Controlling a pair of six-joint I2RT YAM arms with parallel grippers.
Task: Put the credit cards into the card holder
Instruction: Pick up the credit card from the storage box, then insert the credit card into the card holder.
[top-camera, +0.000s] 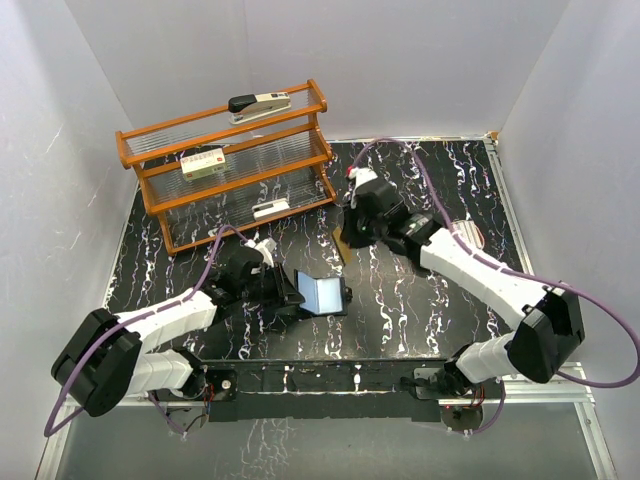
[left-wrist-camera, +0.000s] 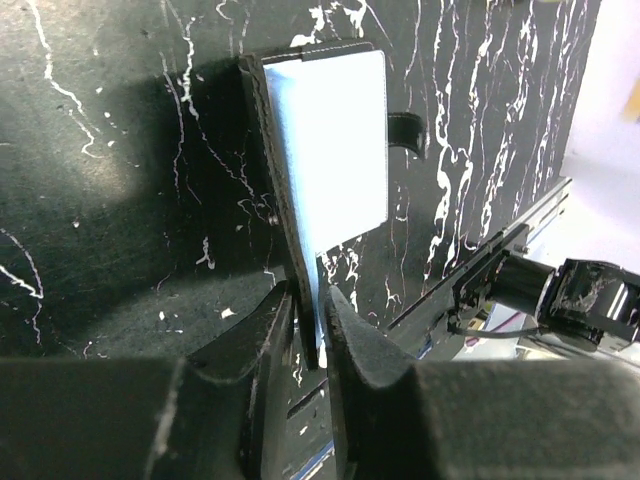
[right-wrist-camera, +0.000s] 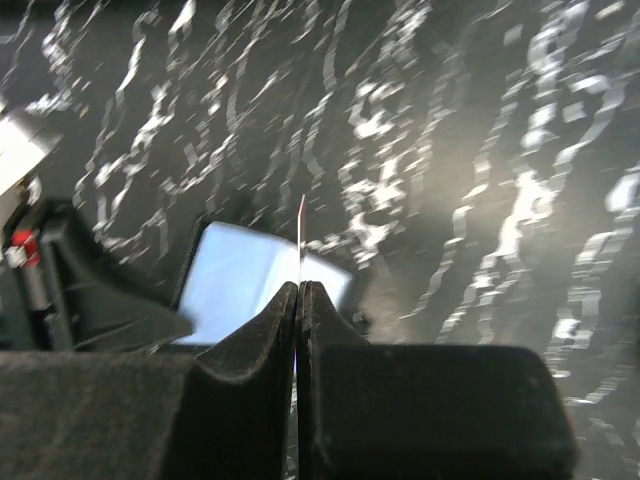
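Observation:
The card holder (top-camera: 322, 293) lies open on the black marbled table, its bluish lining (left-wrist-camera: 335, 140) facing up. My left gripper (left-wrist-camera: 312, 300) straddles the holder's near flap, which stands edge-on between the jaws. The jaws are slightly apart, and a thin gap shows on the right side of the flap. In the top view the left gripper (top-camera: 287, 291) sits just left of the holder. My right gripper (top-camera: 350, 233) hovers behind the holder, shut on an orange credit card (top-camera: 340, 246). The card shows as a thin edge (right-wrist-camera: 302, 225) above the pressed fingertips (right-wrist-camera: 301, 287), over the holder (right-wrist-camera: 240, 280).
An orange wooden rack (top-camera: 230, 160) with clear shelves stands at the back left, with a stapler (top-camera: 260, 104) on top and a small box (top-camera: 203, 162) on a shelf. A tan tray (top-camera: 467, 233) peeks out behind the right arm. White walls enclose the table.

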